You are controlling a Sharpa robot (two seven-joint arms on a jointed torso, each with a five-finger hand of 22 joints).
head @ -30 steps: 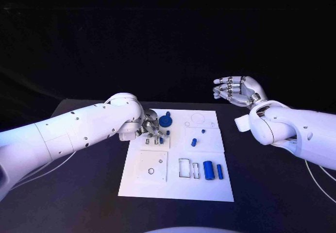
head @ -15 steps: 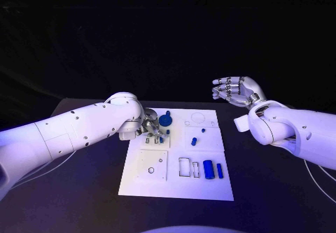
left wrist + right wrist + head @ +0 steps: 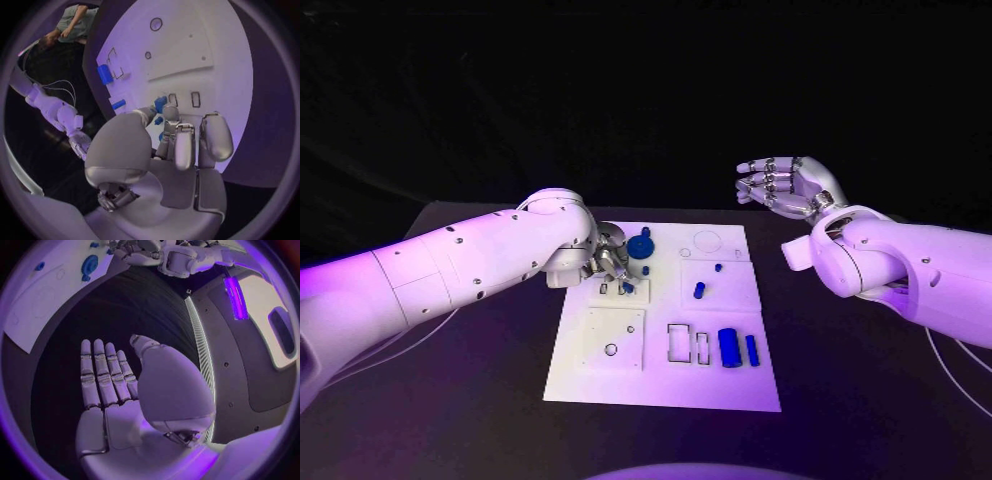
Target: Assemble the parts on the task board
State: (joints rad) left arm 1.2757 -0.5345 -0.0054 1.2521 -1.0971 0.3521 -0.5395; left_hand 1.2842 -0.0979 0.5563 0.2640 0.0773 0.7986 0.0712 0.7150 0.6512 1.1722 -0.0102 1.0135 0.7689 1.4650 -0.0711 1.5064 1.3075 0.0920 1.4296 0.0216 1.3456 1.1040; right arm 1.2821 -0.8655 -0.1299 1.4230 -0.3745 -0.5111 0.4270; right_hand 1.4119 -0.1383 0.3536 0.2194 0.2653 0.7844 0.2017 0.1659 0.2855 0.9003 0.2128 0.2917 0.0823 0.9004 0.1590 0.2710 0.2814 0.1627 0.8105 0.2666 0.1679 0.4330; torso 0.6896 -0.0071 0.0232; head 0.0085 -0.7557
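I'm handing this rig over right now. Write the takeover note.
Left hand: over the task board, fingertips pinching a small blue part by the slots.
Right hand: open, raised off the board, holding nothing.
Round blue part lies just beyond the left hand; two blue cylinders lie loose near the board's front.
Left to do: seat the pinched part, then the loose ones.

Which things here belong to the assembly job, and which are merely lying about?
Job:
white flat task board
round blue disc part
two blue cylinder parts
small blue part at the silver left hand

Lying about:
black table
idle silver right hand
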